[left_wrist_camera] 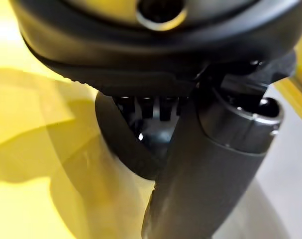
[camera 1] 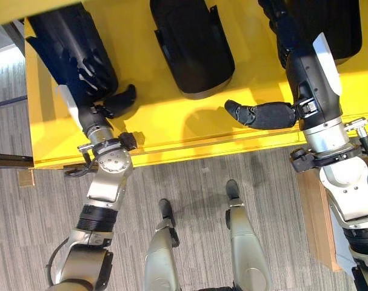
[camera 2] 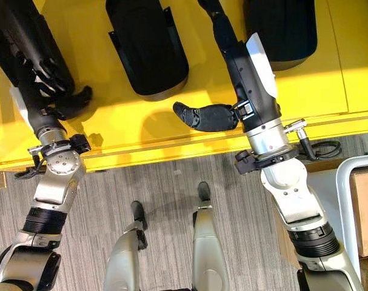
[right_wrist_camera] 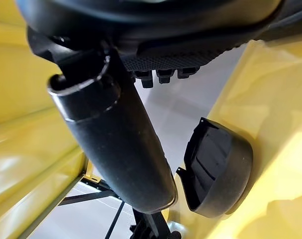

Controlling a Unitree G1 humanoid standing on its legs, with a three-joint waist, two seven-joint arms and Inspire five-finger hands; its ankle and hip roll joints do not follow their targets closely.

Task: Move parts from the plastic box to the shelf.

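Three black parts are being shown lying on the yellow shelf, one at its left end, one at its middle and one at its right end; they are being judged to be already delivered, since all three are resting flat on the shelf's surface. The left hand is being laid on the part at the shelf's left end, probably so that it is being steadied or seated. That hand's hold on the part is being opened, though hand and part are merging in one dark mass; its thumb is being held out towards the shelf's front edge, clear of the part. The right hand is being held over the shelf between its middle and its right end, with its fingers stretched nearly straight towards the shelf's back and its thumb splayed out towards the shelf's middle. Nothing is being gripped by it, which suggests a hand that is being kept free for the next part. The parts are being spaced apart along the shelf, apparently so that room is being left for each.
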